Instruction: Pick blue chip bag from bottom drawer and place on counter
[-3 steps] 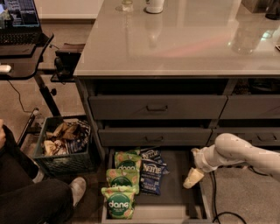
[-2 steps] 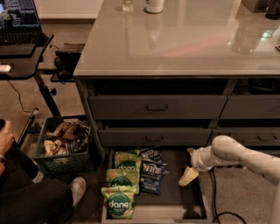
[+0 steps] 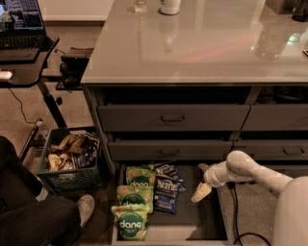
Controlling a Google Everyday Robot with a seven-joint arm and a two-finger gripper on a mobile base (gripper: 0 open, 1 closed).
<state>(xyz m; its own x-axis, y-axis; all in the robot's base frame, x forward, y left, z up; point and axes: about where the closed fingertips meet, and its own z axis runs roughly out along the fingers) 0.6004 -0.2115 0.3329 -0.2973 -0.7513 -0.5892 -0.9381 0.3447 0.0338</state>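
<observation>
Three light-green dang bags (image 3: 134,196) lie in a line from 12 to 6 o'clock along the 9 o'clock side of the open bottom drawer (image 3: 197,221), the lowest surface of a dark-grey cabinet. Above it the counter (image 3: 202,53) is a glossy pale-grey surface with a white cup (image 3: 169,6) and a glass (image 3: 139,6) at its far edge. At 9 o'clock of the cabinet stand a black desk (image 3: 24,57) with a laptop (image 3: 19,19) and a dark crate (image 3: 72,161) of snacks. A seated person's leg (image 3: 38,221) fills the 7 o'clock corner.

The blue chip bag (image 3: 166,193) lies flat on the drawer floor, touching the dang bags, with a second navy bag (image 3: 166,170) just at its 12 o'clock. The gripper (image 3: 201,192) hangs low over the drawer at 3 o'clock of the bag, near but apart. The jaws are open. Since a second ago it has edged slightly toward 9 o'clock, closer to the bag.
</observation>
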